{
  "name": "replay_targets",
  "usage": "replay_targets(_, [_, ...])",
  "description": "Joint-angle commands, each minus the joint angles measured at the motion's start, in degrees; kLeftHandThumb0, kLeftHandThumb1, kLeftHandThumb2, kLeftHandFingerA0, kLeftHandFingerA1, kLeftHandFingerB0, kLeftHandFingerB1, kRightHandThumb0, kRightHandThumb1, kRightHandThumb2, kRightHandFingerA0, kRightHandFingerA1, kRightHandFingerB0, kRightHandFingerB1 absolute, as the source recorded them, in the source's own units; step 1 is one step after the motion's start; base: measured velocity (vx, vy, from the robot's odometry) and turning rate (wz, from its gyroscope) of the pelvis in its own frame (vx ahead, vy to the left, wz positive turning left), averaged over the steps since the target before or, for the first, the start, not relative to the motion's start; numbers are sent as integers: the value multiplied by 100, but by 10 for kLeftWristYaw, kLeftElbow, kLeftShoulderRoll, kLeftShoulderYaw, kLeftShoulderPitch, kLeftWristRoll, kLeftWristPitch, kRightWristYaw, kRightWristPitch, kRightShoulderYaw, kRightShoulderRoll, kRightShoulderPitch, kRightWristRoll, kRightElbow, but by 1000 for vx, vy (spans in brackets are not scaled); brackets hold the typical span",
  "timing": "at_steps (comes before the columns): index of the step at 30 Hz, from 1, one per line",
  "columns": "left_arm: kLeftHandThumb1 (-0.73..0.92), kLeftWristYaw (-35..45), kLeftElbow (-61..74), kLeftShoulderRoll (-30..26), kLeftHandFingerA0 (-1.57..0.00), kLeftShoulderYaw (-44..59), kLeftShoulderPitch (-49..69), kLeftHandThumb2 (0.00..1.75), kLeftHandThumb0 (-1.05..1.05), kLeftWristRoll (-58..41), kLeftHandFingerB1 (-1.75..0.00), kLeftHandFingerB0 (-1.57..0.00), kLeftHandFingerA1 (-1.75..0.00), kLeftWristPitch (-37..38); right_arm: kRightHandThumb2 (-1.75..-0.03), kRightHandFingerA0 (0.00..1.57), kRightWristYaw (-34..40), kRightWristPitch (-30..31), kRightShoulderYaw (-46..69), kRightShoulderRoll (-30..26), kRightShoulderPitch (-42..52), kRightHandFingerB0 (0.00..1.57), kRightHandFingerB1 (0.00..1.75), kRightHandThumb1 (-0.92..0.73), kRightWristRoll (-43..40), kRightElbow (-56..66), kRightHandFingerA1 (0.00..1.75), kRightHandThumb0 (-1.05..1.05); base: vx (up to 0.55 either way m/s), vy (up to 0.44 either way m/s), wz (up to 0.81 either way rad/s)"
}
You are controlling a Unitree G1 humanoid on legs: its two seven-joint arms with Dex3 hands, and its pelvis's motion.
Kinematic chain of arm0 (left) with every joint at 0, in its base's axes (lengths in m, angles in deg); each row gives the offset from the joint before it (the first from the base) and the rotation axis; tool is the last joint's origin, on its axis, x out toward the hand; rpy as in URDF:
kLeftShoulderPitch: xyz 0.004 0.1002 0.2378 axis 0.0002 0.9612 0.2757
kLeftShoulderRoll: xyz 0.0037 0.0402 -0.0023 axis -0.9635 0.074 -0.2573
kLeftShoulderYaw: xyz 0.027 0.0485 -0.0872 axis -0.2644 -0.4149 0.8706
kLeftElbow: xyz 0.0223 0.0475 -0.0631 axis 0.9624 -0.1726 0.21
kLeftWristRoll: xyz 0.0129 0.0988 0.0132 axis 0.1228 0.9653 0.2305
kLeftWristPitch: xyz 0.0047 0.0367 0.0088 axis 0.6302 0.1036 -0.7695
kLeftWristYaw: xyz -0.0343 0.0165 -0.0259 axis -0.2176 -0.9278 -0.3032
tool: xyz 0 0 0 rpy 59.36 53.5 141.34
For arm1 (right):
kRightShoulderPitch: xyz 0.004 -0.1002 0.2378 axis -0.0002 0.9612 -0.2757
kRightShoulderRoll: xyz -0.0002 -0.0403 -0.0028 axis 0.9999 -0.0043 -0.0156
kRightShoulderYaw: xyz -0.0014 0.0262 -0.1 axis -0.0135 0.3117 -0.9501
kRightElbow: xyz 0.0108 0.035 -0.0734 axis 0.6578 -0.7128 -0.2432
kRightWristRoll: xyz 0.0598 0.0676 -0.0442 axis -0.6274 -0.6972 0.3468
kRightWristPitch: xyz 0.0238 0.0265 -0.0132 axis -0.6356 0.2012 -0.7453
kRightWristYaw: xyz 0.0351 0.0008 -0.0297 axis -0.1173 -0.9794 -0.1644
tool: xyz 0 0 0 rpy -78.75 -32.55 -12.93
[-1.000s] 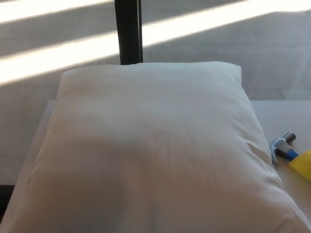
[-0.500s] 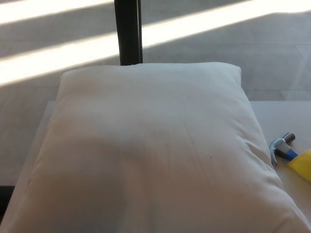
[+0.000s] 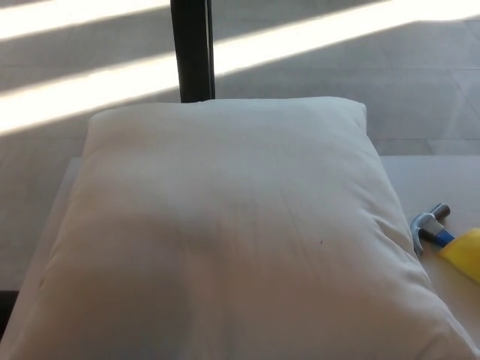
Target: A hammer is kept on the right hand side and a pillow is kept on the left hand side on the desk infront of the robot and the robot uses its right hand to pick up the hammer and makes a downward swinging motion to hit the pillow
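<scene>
Two task items on worktop (image 3: 420, 169); neither robot hand visible, state unknown.
Hammer (image 3: 430, 223) lies flat, touching pillow (image 3: 225, 232); grip its handle.

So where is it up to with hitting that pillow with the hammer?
The hammer lies on the desk just right of the white pillow; neither robot hand shows, so nothing is in hand. That fits both a hammer waiting to be picked up and one put back after the swing. The pillow shows no clear dent either way.
</scene>
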Motion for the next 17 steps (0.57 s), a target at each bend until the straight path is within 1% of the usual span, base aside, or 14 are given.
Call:
replay_targets(1, [62,-25,-1,-12,-60,-2,9,101,-64,2,-60,-42,-67,16,-63,12,34,-7,-88,68,38,26,42,-75,5,57,68,-43,0,0,0])
replay_targets(2, [80,-22,0,-12,-64,-6,9,64,-65,4,-48,-46,-57,16,-62,19,36,-2,-90,81,47,31,47,-73,-9,72,74,-40,0,0,0])
replay_targets(3, [80,-22,1,-11,-64,-9,8,64,-65,5,-48,-46,-57,16,-62,19,36,2,-84,89,52,31,47,-73,-28,80,74,-40,0,0,0])
replay_targets(4, [80,-22,3,-12,-63,-9,9,63,-66,4,-47,-45,-56,13,-62,8,33,-22,-107,81,53,22,37,-71,-10,50,63,-39,0,0,0])
replay_targets(5, [80,-22,4,-12,-62,-10,10,64,-66,5,-47,-48,-56,14,-61,0,29,-30,-115,80,57,19,35,-73,-9,46,58,-40,0,0,0])
replay_targets(6, [81,-23,7,-12,-64,-12,12,64,-66,5,-47,-47,-57,16,-63,4,26,-39,-128,78,62,16,33,-73,-7,42,63,-45,0,0,0])
replay_targets(7, [81,-22,8,-14,-62,-11,13,64,-66,3,-46,-46,-56,13,-109,7,32,-41,-138,78,63,0,51,-63,-8,42,57,-30,0,0,0])
replay_targets(11, [80,-30,9,-14,-63,-16,14,64,-66,5,-46,-46,-54,15,-110,6,38,-47,-153,81,73,0,51,-63,-23,56,58,-31,0,0,0])
replay_targets(12, [80,-26,6,-14,-60,-13,13,64,-65,1,-48,-44,-56,17,-62,0,13,-57,-165,82,87,8,33,-73,-25,71,55,-57,0,0,0])
replay_targets(13, [80,-25,4,-13,-61,-11,12,64,-65,-1,-48,-44,-56,14,-93,1,-1,-58,-192,77,104,0,35,-57,-9,91,43,-64,0,0,0])
replay_targets(14, [80,-25,5,-13,-63,-11,12,64,-65,-2,-48,-44,-56,13,-92,1,-7,-68,-196,72,104,1,35,-56,-12,80,42,-66,0,0,0])
replay_targets(15, [80,-20,7,-12,-59,-11,10,64,-65,-3,-47,-42,-55,14,-92,0,-5,-70,-191,71,96,4,37,-54,-27,74,45,-63,0,0,0])
replay_targets(17, [81,-18,6,-13,-59,-15,12,64,-65,2,-47,-41,-55,20,-92,1,-11,-73,-194,70,100,2,35,-56,-30,76,42,-66,0,0,0])
